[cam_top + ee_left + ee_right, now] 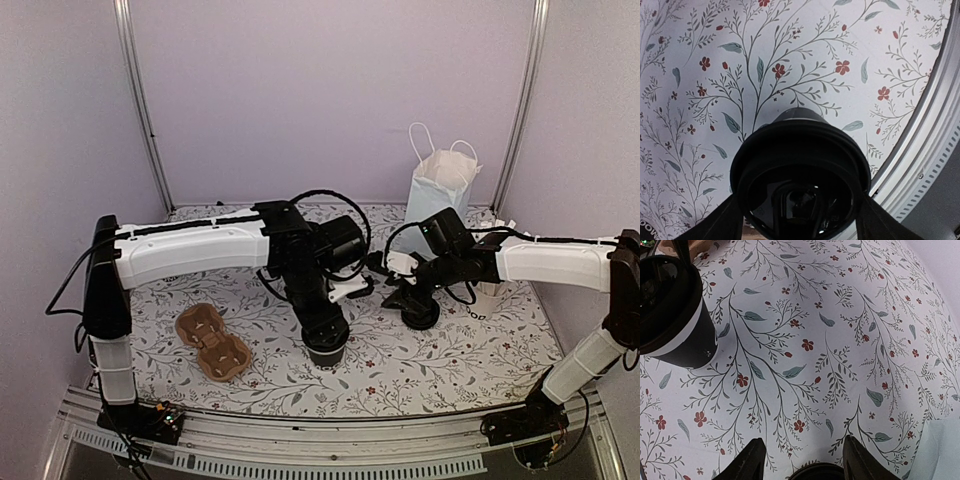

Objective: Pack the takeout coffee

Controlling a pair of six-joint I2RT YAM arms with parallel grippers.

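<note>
Two fingers of the left claw flank the takeout coffee, one at each side near its rim. The wrist view crops the contact, but the claw is opening around the cup. The cup stands upright on the flowered surface, near the front edge and roughly midway between the two arms. From the right wrist it shows a tapering black wall, a white band below the top and a glossy black lid over the mouth.

The right claw hangs low over the surface with its fingers moderately apart. A dark round object sits between them at the bottom of that view, too cropped to name.

The step in hand looks like the release, with the claw opening. The next move calls for a straight lift of the claw with the cup left standing. A carry to the back right would come later, where the pale-blue bag stands open-topped, well apart from the cup. The right arm lies across that path and the bag's handles stand over its mouth, so a high approach would suit. The brown carrier lies to the left, out of the way.
</note>
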